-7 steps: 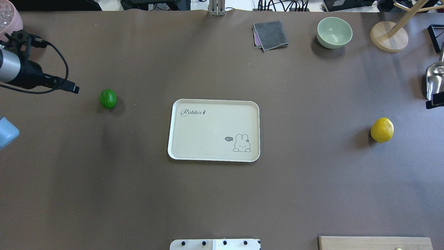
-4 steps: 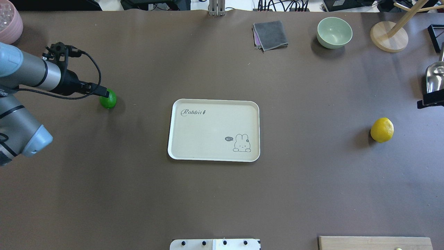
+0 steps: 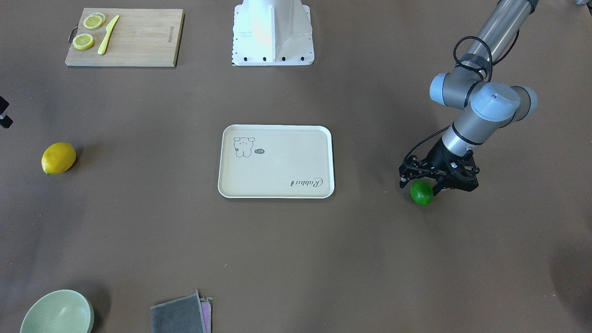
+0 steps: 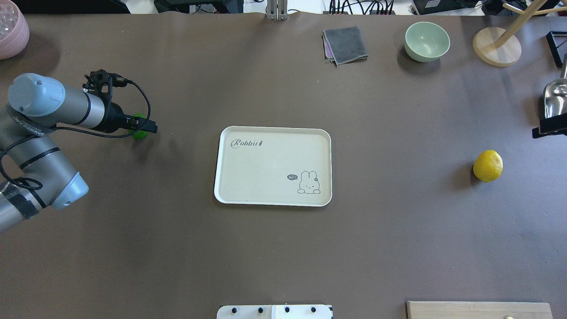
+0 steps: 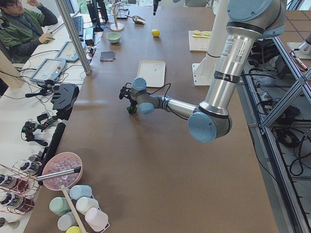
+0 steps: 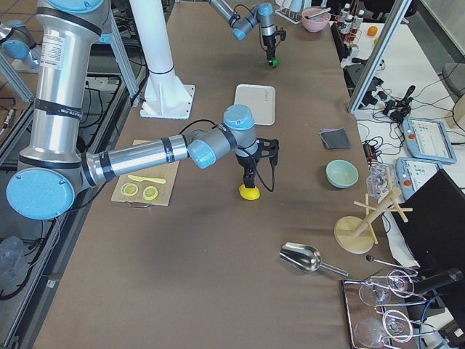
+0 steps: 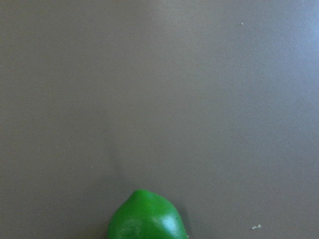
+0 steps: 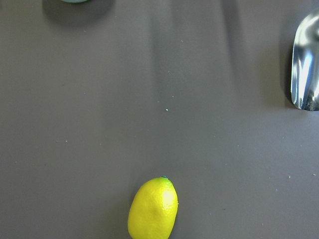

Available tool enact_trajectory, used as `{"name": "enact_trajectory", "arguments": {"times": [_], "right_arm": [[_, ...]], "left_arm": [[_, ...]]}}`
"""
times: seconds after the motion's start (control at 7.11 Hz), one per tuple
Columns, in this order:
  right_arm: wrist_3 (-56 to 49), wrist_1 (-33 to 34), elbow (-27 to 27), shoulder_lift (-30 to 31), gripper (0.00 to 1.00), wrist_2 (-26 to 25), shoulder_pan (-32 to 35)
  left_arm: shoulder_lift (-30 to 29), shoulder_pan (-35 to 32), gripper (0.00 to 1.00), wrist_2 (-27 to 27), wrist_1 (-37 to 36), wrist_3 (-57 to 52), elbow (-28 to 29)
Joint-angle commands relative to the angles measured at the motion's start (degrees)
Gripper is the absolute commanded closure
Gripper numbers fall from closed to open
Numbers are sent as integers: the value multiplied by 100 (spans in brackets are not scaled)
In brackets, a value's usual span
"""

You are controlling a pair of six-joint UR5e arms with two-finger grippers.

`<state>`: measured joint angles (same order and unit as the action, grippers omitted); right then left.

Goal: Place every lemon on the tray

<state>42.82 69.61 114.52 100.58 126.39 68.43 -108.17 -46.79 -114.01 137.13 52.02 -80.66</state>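
The left end effector [image 3: 425, 184] hung right over the green lemon [image 3: 422, 196], its fingers spread. An off-centre pinch might have squirted the glossy, rounded fruit across the worktop [image 3: 370, 259]. Beyond lay the cream tray [image 3: 277, 196], and farthest the yellow lemon [image 3: 58, 158]. Neither lemon was on the tray.

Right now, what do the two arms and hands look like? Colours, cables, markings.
Both arms match: silver tubes, pale blue-grey joint caps. The left arm carries a looping black cable and a black tape band; the left hand is black. The right arm ends in a black right hand, also cabled.
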Motion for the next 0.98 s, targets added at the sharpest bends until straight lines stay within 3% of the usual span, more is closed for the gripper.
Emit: {"name": "enact_trajectory", "arguments": {"times": [0.0,0.14,0.28,0.42,0.7,0.84], "right_arm": [[-2,0,0,-3,0,-9,3],[-2,0,0,5,0,-18,3],[-2,0,0,-3,0,-18,3],[-2,0,0,5,0,-18,3],[7,0,0,6,0,-18,-5],[-2,0,0,6,0,-27,-14]], "left_arm": [[-2,38,7,72,-2,-8,24],[6,38,32,81,24,-8,24],[15,38,80,89,24,-8,24],[7,38,100,72,24,-8,-36],[-98,38,100,63,33,315,-360],[-334,160,100,81,24,987,-423]]}}
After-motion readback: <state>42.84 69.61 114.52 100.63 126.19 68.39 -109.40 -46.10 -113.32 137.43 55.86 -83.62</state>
